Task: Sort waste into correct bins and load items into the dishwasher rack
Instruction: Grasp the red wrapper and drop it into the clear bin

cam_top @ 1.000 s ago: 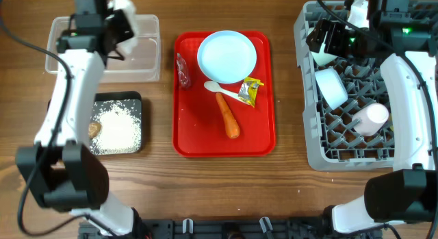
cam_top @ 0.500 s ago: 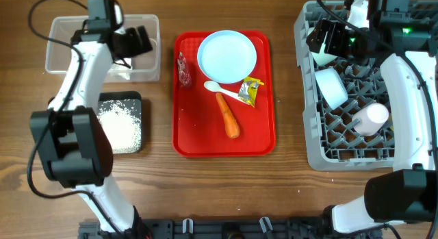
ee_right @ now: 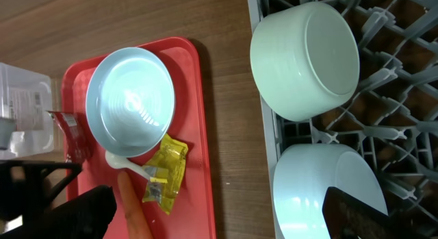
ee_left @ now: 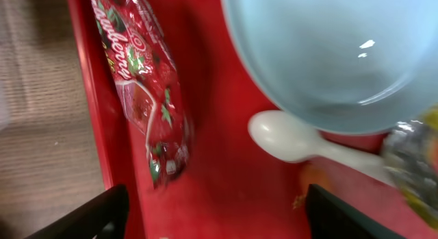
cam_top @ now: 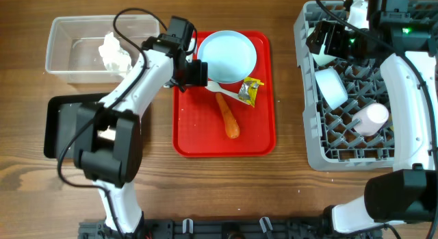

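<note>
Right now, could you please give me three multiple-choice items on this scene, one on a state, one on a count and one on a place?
1. The left gripper is: A open, holding nothing; B shut, holding nothing; C out of every view.
2. Snack wrappers on the red tray: A one; B two; C four.
3. The crumpled white tissue lies: A on the red tray; B in the left gripper; C in the clear tub.
Answers: 1 A, its fingers stand wide apart over the red wrapper. 2 B, the red wrapper and a yellow wrapper. 3 C, the overhead view shows it inside the clear tub.
</note>
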Motion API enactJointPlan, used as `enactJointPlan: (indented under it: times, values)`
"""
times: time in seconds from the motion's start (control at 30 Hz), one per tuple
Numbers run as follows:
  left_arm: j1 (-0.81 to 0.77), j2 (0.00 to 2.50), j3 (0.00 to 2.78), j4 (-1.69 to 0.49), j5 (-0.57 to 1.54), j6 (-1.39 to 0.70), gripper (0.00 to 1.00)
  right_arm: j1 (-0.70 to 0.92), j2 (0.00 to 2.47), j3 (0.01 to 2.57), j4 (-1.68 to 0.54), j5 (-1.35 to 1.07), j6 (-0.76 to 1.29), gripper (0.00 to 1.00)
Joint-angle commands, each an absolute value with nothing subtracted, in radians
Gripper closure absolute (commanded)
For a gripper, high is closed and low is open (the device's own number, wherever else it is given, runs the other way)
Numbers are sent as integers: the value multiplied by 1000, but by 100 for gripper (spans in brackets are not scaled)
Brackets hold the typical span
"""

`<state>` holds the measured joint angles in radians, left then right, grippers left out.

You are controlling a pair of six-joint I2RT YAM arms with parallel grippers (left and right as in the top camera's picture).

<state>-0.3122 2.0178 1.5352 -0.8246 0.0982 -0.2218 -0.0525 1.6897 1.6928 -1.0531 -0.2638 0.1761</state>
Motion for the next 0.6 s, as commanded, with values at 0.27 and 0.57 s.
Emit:
enactJointPlan:
  times: [0.27,0.57]
  values:
    - [-306,2130,1522,-721,54,-244,94,-54,1667,1693,-1063,-250,155,0]
    - [-297,1955,1648,-891,-45,-194,96,-54,1667,1693,-1063,-232,157,0]
